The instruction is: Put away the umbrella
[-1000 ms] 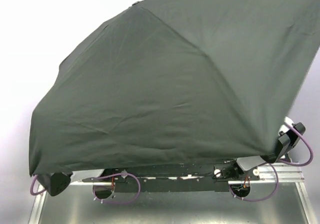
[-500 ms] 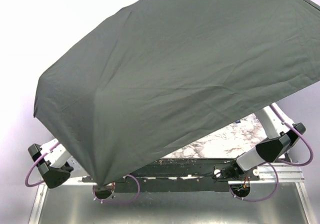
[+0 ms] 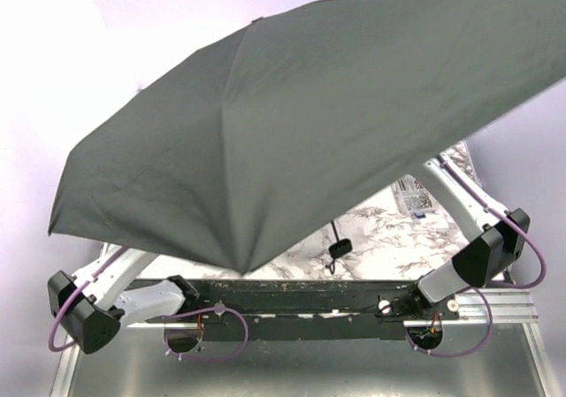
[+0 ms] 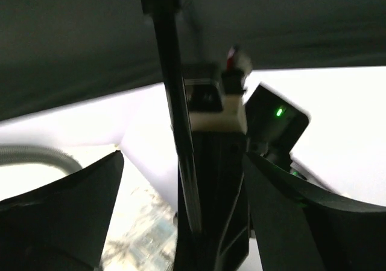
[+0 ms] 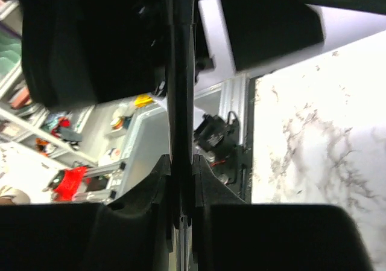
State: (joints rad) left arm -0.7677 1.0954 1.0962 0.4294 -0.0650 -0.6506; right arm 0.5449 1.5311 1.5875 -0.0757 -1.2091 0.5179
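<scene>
Clamping the umbrella by its shaft with the right hand only, left hand spread apart around it; open canopy tilted over the worktop. Could twist or sag (one narrow grip), slipping free.

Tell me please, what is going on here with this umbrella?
An open umbrella is held tilted over the table. The right gripper is shut on the shaft. The left gripper is open, its fingers on either side of the shaft without gripping it. The umbrella is not yet folded.
</scene>
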